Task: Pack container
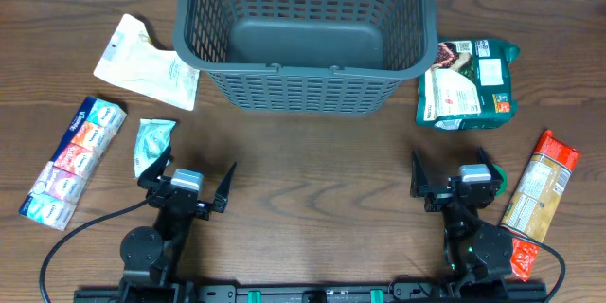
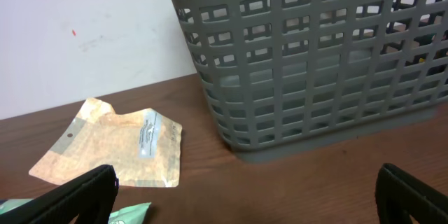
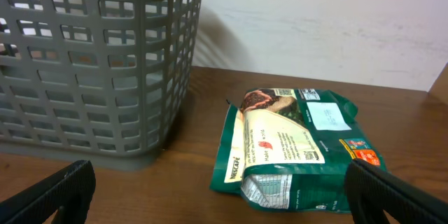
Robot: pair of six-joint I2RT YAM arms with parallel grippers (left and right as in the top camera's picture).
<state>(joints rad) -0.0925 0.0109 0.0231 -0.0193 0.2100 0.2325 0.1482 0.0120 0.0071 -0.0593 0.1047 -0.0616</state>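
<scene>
Left gripper, released and empty, sits at seven o'clock beside a green sachet. The basket stands empty at twelve. Right gripper, likewise released, waits at five. Packing looks unstarted; the next move probably calls for grasping the sachet.

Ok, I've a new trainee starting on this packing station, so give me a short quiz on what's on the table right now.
1. True or false: something already lies in the basket.
2. The green coffee bag lies where? A) on the robot's left of the basket B) on the robot's right of it C) inside it.
3. Fill in: the left gripper and right gripper both stand ___.
Key: 1 false; 2 B; 3 open.
</scene>
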